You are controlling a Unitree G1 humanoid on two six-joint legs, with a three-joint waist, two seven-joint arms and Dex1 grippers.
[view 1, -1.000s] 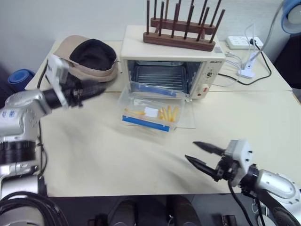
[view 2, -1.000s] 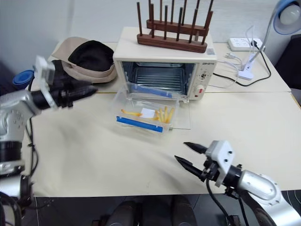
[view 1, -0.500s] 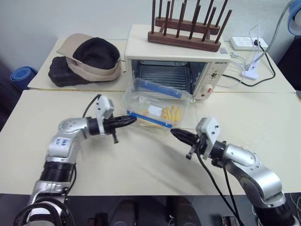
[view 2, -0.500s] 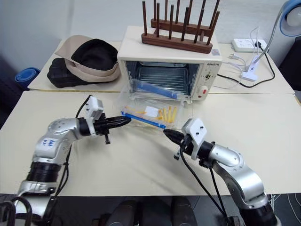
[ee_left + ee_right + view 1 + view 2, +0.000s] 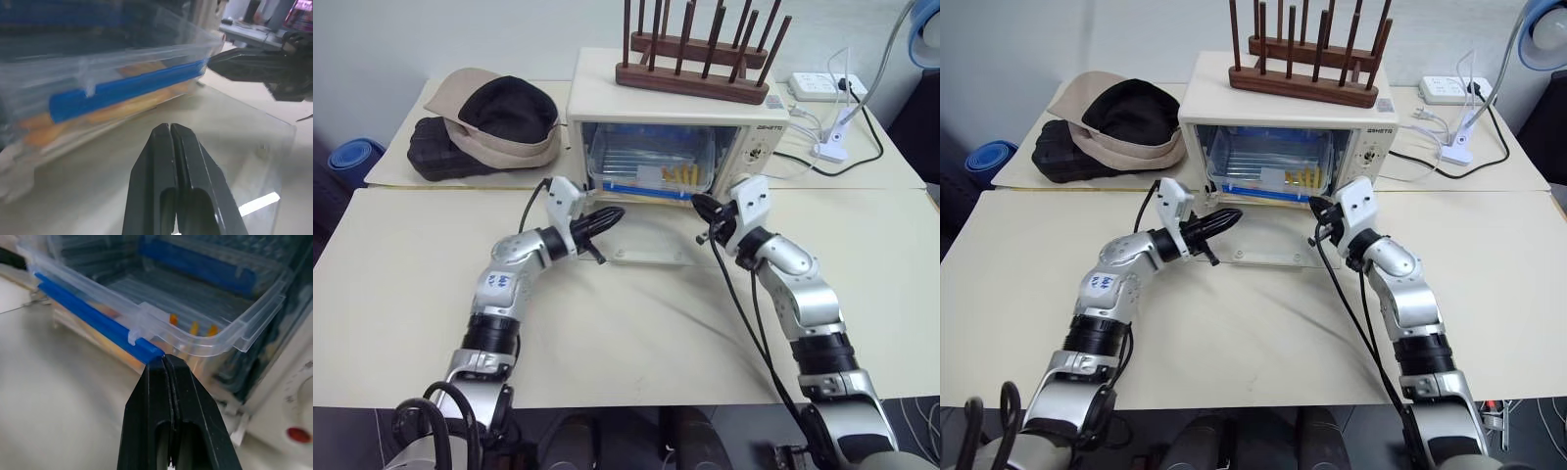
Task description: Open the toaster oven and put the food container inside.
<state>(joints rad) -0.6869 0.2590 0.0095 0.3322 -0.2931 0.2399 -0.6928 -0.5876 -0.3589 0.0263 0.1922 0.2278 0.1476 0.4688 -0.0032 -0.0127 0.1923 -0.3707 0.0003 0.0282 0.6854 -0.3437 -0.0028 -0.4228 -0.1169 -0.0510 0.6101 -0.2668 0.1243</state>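
Both pincers (image 5: 615, 212) (image 5: 699, 205) pinched empty over cream table (image 5: 401, 284), hat (image 5: 494, 117) behind.

Small dark lettering is showing at the top right corner of the toaster oven (image 5: 671, 117) front, above the knob panel, but it is too small to read. Blue markings are showing on the left arm's (image 5: 495, 284) silver casing, equally unreadable.
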